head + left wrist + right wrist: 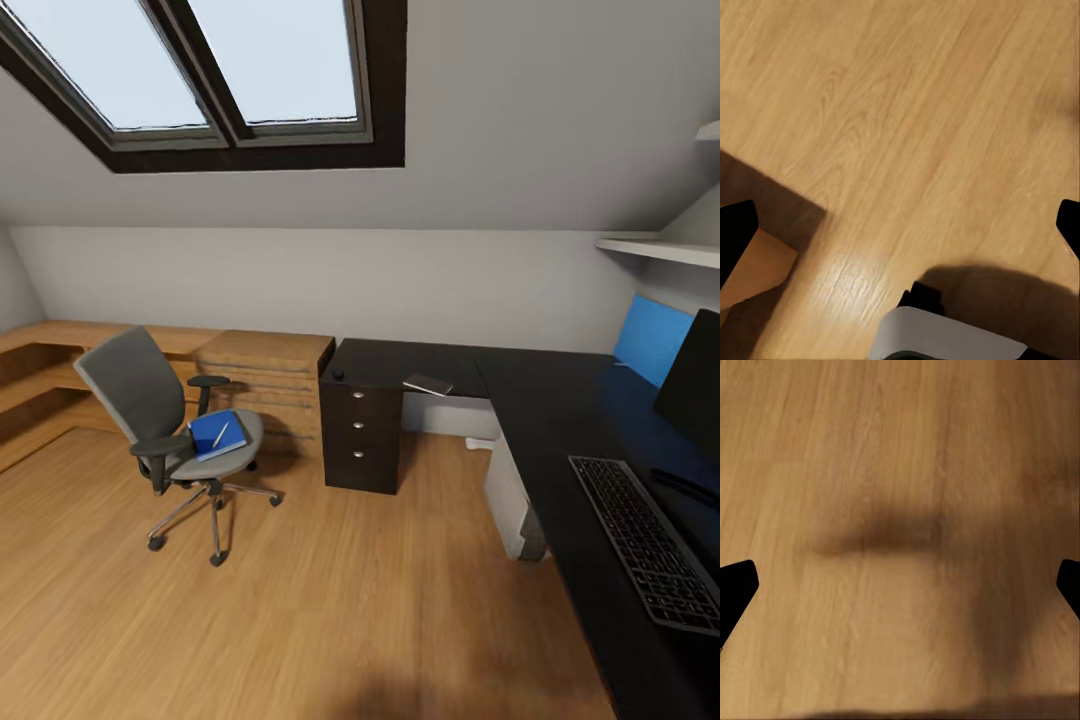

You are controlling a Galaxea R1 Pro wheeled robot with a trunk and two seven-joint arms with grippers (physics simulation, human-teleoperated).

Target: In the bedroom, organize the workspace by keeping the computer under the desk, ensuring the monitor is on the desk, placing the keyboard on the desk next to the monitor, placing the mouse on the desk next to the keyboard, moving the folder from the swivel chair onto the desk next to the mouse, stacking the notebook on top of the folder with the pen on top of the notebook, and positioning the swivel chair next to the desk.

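The swivel chair (160, 425) stands on the wood floor at the left, apart from the desk (545, 395). The blue folder (217, 434) lies on its seat, with the thin pen (221, 433) across it. On the black desk top lie the small mouse (338, 374) and the dark notebook (428, 384) at the far wing. The keyboard (650, 540) and monitor (695, 385) are at the right. The pale computer (510, 495) stands under the desk. My left gripper (902, 232) and right gripper (902, 587) are open over bare floor, holding nothing.
A black drawer unit (362, 435) sits under the desk's far end, beside a light oak chest of drawers (265, 385) and low oak shelving (40, 375). Wall shelves (660, 248) hang above the desk. Wood floor (330, 600) stretches between me and the chair. Part of my white base (945, 337) shows below the left gripper.
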